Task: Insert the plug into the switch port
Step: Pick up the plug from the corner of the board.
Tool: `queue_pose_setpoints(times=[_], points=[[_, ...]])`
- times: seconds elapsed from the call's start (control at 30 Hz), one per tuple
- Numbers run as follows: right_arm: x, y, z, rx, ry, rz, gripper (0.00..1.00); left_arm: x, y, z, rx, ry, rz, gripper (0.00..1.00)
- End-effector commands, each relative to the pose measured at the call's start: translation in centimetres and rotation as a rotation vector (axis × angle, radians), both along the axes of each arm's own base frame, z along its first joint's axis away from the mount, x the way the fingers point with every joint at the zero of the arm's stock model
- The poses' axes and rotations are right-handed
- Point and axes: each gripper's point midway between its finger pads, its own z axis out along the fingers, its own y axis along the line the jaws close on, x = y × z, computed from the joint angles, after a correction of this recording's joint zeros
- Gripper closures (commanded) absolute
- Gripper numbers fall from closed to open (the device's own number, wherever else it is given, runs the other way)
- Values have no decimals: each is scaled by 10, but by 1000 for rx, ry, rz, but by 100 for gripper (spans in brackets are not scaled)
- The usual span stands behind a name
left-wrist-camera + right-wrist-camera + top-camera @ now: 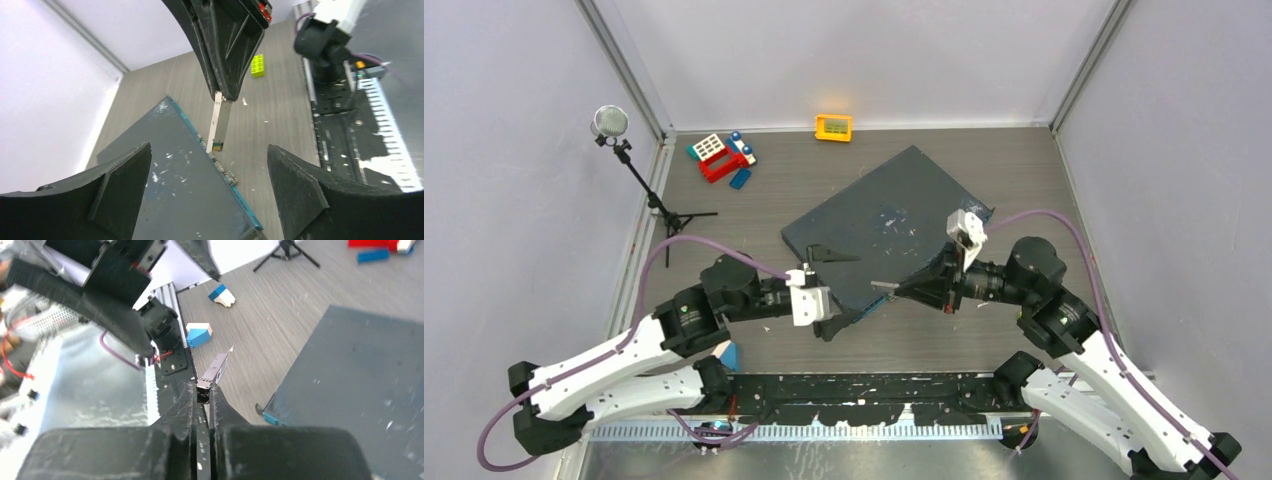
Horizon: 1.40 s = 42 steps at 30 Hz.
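Observation:
The switch (884, 222) is a flat dark-grey box with white scuffs in mid-table. Its thin teal front face (227, 175) carries a row of small ports (224, 169). My right gripper (904, 290) is shut on the silver plug (884, 287), which it holds level, pointing left. In the left wrist view the plug (220, 125) hangs from the right gripper (226, 95), its tip high above the teal face, apart from the ports. The right wrist view shows the plug (212, 374) pinched in the gripper (202, 390). My left gripper (846, 290) is open, high above the switch's near corner (210, 170).
A small orange-yellow box (833, 127) stands at the back wall. Red, blue and white toy bricks (722, 155) lie back left, next to a microphone stand (639, 170). A yellow brick (258, 65) lies on the table. A blue-white brick (727, 352) sits near the left arm.

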Motion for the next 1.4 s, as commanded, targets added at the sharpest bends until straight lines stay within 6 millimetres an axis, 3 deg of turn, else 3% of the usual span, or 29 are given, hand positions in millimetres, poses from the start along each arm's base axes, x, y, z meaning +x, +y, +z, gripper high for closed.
queue_pose_setpoints(times=[0.0,0.1,0.27,0.5,0.73,0.93,1.2,1.37], points=[[-32,-8,10,-39,-548,238,100,-34,13,7,40,85,-127,13],[-40,-15,8,-79,-788,297,100,-45,19,7,79,119,-164,14],[-50,-22,7,-165,-1042,435,100,-56,16,9,97,167,-227,13],[-43,-27,7,-290,-1211,543,100,-53,-8,24,108,271,-243,13],[-39,-26,12,-322,-1357,573,100,-40,-32,19,132,328,-220,12],[-45,-25,26,-290,-1433,583,100,-41,-51,14,127,358,-277,13],[-51,-28,23,-291,-1434,601,100,-47,-75,10,133,430,-368,27],[-53,-31,23,-302,-1428,600,99,-51,-77,7,145,438,-400,45]])
